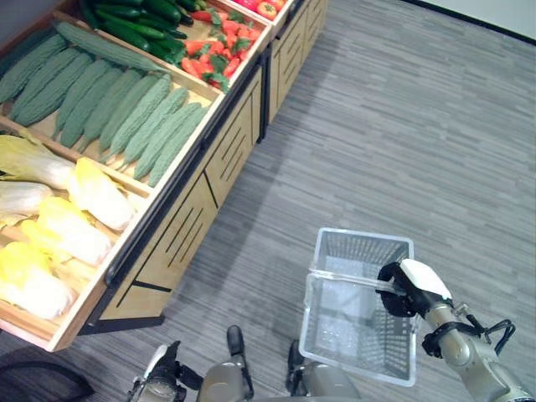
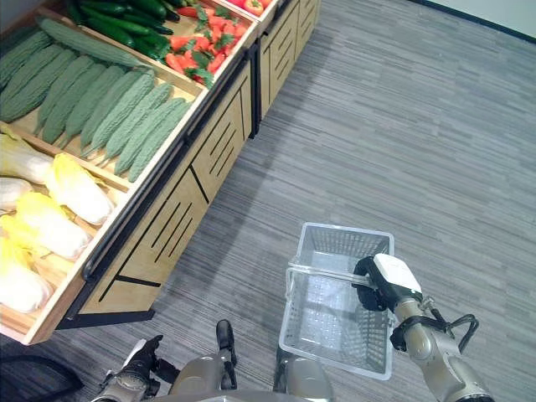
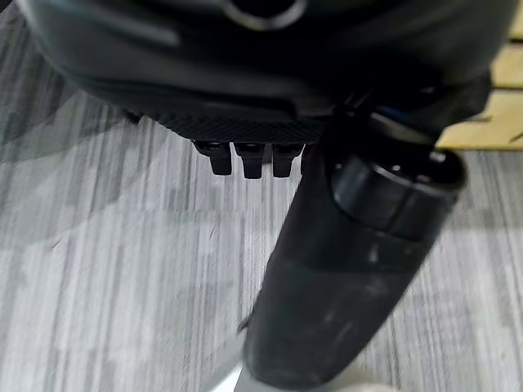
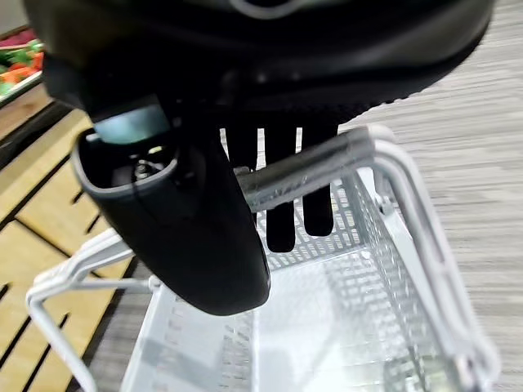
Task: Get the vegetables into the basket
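Observation:
A white mesh basket [image 1: 365, 235] hangs low over the floor at the lower right, with nothing in it. My right hand [image 1: 412, 290] is shut on its handle [image 4: 328, 160]; the fingers [image 4: 279, 214] curl round the bar in the right wrist view. The vegetables lie in a wooden display stand [image 1: 180, 230] on the left: pale yellow cabbages [image 1: 79, 222], green bitter gourds [image 1: 126, 109], dark cucumbers [image 1: 142, 21] and red carrots [image 1: 213, 54]. Down at the bottom left, my left hand [image 1: 159, 374] hangs away from the stand; its fingers [image 3: 245, 157] are spread open and hold nothing.
The stand runs diagonally from the lower left to the top middle, with slatted wooden fronts. Grey striped floor [image 1: 402, 126] stretches over the right and the middle, between the stand and the basket.

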Controlling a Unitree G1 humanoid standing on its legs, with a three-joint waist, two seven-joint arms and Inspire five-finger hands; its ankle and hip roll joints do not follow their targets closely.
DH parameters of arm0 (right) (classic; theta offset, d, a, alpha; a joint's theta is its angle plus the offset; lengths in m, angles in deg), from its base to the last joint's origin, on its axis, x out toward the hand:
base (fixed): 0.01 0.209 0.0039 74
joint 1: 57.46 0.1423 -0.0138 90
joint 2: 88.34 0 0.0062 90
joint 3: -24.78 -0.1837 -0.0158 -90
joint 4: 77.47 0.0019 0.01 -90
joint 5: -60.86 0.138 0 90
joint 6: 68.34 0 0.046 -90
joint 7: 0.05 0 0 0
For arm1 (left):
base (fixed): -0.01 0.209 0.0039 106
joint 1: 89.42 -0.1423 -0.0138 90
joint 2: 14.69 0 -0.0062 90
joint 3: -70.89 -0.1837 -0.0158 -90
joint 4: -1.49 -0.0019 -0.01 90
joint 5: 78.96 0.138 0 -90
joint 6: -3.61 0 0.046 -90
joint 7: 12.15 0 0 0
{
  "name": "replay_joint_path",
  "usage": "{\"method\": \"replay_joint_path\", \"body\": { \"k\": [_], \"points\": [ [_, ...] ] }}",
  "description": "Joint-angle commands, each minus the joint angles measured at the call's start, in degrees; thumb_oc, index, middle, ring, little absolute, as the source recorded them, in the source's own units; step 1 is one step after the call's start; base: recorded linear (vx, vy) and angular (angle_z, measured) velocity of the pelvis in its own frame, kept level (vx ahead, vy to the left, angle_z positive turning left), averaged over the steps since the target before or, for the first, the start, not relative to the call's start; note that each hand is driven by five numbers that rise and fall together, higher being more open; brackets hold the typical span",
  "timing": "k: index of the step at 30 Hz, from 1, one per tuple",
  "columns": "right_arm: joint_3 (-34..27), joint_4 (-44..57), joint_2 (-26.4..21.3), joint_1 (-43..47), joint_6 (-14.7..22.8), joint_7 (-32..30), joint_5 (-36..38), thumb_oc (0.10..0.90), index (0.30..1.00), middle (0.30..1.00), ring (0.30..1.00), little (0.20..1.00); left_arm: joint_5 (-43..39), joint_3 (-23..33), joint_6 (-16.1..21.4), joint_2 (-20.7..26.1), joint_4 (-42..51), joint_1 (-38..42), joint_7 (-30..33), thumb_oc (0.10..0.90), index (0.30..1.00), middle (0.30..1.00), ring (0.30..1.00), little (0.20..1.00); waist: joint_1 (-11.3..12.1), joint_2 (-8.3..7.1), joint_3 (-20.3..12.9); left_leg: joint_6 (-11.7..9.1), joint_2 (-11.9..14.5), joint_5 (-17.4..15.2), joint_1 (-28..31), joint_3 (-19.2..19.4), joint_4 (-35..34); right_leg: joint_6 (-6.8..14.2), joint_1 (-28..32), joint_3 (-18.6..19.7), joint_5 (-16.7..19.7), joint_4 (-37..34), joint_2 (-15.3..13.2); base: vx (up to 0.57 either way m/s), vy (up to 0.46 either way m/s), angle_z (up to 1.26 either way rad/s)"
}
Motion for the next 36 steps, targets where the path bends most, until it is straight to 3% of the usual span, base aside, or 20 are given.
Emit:
{"method": "replay_joint_path", "body": {
  "k": [1,9,12,16,17,18,21,22,25,31,36],
  "points": [
    [-3.3,6.2,0.2,5.2,2.7,-4.2,-0.4,0.400,0.300,0.300,0.300,0.300,1.4,1.0,0.6,0.5,-1.3,0.1,0.7,0.900,1.000,1.000,1.000,1.000,1.8,-2.75,-1.9,-2.9,1.3,-0.4,0.9,2.0,-0.2,7.7,4.1,1.2,10.2,-4.1,-7.1,0.03,0.061,0.10],
    [-2.5,5.2,0.1,6.2,2.8,-3.5,-0.6,0.400,0.300,0.300,0.300,0.300,2.1,0.8,0.9,0.6,-0.5,-1.0,0.7,0.900,1.000,1.000,1.000,1.000,2.4,-3.26,-2.2,-1.6,-0.6,-2.7,1.4,1.5,0.9,9.0,3.6,2.0,13.5,-1.9,-8.7,0.02,0.082,0.02],
    [-1.6,5.0,-0.2,7.9,2.9,-3.5,-1.0,0.400,0.300,0.300,0.300,0.300,1.6,0.1,1.1,0.7,0.8,-1.4,0.7,0.900,1.000,1.000,1.000,1.000,2.4,-2.39,-1.4,-0.3,-1.5,-3.6,1.8,0.2,2.1,9.1,0.5,4.1,17.2,6.2,-9.3,0.02,0.133,0.07],
    [-1.0,5.2,-0.6,9.1,3.1,-3.2,-1.1,0.400,0.300,0.300,0.300,0.300,1.4,-0.1,1.2,1.3,1.2,-1.8,0.3,0.900,1.000,1.000,1.000,1.000,1.0,-0.68,-0.6,0.5,-2.2,-4.3,3.4,-3.0,1.9,7.2,-2.8,10.1,16.4,11.7,-5.7,0.06,0.085,0.30],
    [-1.0,5.1,-0.6,9.1,3.1,-3.2,-1.1,0.400,0.300,0.300,0.300,0.300,1.4,-0.1,1.2,1.3,1.2,-1.8,0.3,0.900,1.000,1.000,1.000,1.000,1.0,-0.68,-0.5,0.5,-2.2,-4.3,3.5,-3.1,1.8,7.2,-2.8,10.0,16.2,12.0,-5.7,0.13,0.037,0.56],
    [-1.0,5.4,-0.7,9.4,3.2,-3.1,-0.9,0.400,0.300,0.300,0.300,0.300,1.0,0.2,1.1,1.3,0.5,-1.6,0.3,0.900,1.000,1.000,1.000,1.000,0.2,0.07,-0.3,0.4,-2.2,-4.6,4.6,-4.8,1.4,5.9,-5.2,11.4,12.9,10.9,-3.2,0.13,0.002,0.48],
    [-0.9,4.9,-0.9,9.9,3.3,-3.5,-0.3,0.400,0.300,0.300,0.300,0.300,0.7,0.3,1.0,1.3,-0.6,-0.9,0.4,0.900,1.000,1.000,1.000,1.000,-0.7,0.27,0.7,0.0,-2.7,-5.9,5.8,-7.8,2.5,5.6,-8.2,11.9,11.3,6.6,-2.0,0.13,-0.032,0.46],
    [-0.9,4.9,-0.9,9.9,3.3,-3.5,-0.3,0.400,0.300,0.300,0.300,0.300,0.7,0.3,1.0,1.3,-0.6,-0.9,0.4,0.900,1.000,1.000,1.000,1.000,-0.8,0.29,0.7,0.0,-2.7,-5.9,5.8,-7.9,2.5,5.6,-8.1,11.9,11.3,6.5,-2.0,0.22,-0.091,0.79],
    [-0.5,5.0,-1.7,10.3,3.5,-3.8,0.1,0.400,0.300,0.300,0.300,0.300,0.4,0.7,1.0,1.4,-2.4,-0.4,0.6,0.900,1.000,1.000,1.000,1.000,-3.0,-0.18,1.7,-0.2,-4.2,-8.0,8.3,-13.7,3.2,6.4,-11.8,18.6,14.1,-1.8,1.3,0.23,-0.090,1.02],
    [-0.8,5.7,-2.5,10.2,3.2,-3.9,0.1,0.400,0.300,0.300,0.300,0.300,-0.1,0.9,0.9,1.5,-3.3,-0.6,0.5,0.900,1.000,1.000,1.000,1.000,-3.9,-1.42,1.7,-0.9,-5.5,-10.9,10.9,-19.1,4.9,6.8,-11.7,17.7,16.5,-3.0,0.6,0.18,-0.162,0.83],
    [-0.4,5.3,-3.4,10.3,3.2,-3.1,0.8,0.400,0.300,0.300,0.300,0.300,-0.1,2.0,0.2,0.8,-4.6,-1.6,0.7,0.900,1.000,1.000,1.000,1.000,-2.9,-0.66,-0.5,-2.9,-2.7,-10.8,12.8,-20.8,6.2,4.8,-9.5,14.2,14.4,-2.4,1.6,0.18,-0.222,0.39]
  ]
}}
